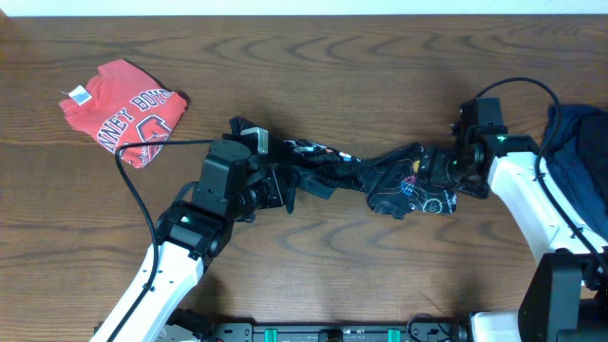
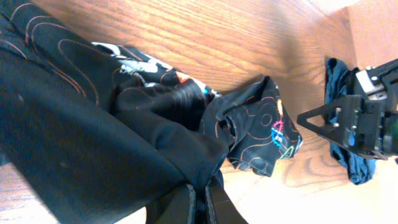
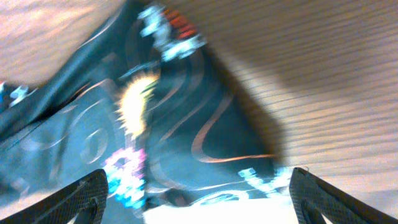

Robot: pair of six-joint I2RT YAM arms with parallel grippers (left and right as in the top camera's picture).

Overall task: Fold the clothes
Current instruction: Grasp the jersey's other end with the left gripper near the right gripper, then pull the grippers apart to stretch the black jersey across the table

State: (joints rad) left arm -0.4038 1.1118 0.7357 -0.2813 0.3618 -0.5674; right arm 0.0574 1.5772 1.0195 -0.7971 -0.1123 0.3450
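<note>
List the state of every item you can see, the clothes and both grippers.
red shirt: folded, lying on the left side.
black patterned garment: unfolded, bunched into a twisted strip between the two grippers.
blue garment: crumpled heap at the right edge, partly out of frame.
left gripper: shut, pinching the black patterned garment.
right gripper: open, fingers spread at the garment's other end.

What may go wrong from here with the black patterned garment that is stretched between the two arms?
The black garment is bunched and twisted, so the left gripper, shut on one end, may only tighten the twist by pulling. The right gripper is open over crumpled folds, so it may pinch several layers. The blue cloth close behind it might get dragged.
</note>
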